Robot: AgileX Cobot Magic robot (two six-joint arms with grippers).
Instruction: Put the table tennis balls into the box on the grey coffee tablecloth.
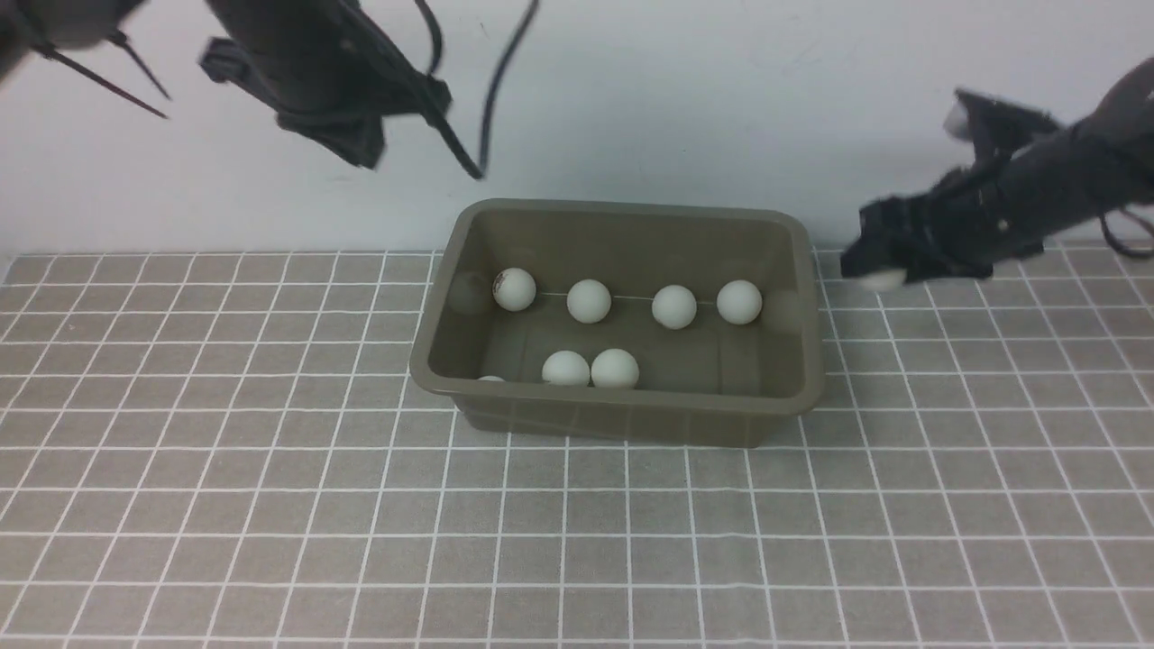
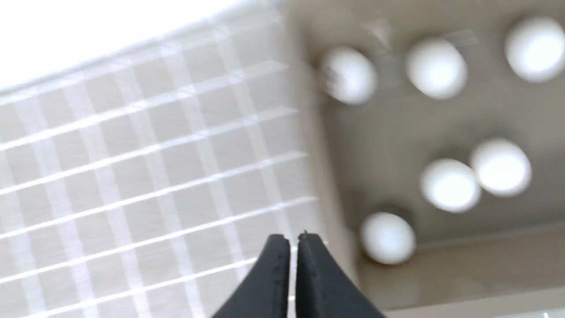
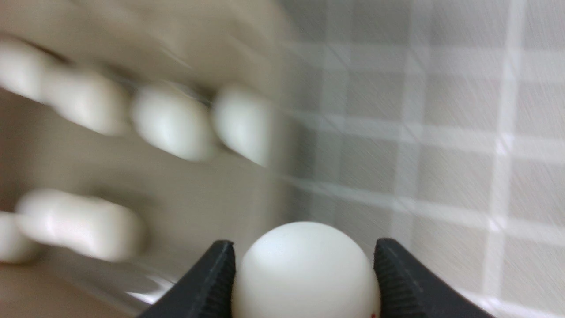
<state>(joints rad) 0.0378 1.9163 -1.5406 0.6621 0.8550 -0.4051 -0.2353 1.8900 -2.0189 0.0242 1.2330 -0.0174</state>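
right claw (image 3: 304, 246) pinching ball (image 3: 304, 276); left claw (image 2: 292, 238) fully closed, empty

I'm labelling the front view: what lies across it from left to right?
left end effector → box with balls → right end effector gripping a ball

Olive, white and black over a grey check

We see the box (image 1: 622, 424) plain olive-brown and the table tennis balls (image 1: 589, 300) matte white, one marked ball (image 1: 515, 289) carrying dark print; the tablecloth (image 1: 270, 505) is grey-brown, ruled by thin white lines into small squares; left gripper (image 2: 293, 240) and right gripper (image 3: 304, 242) are black, the held ball (image 3: 304, 278) white, the wall (image 1: 721, 90) pale off-white.
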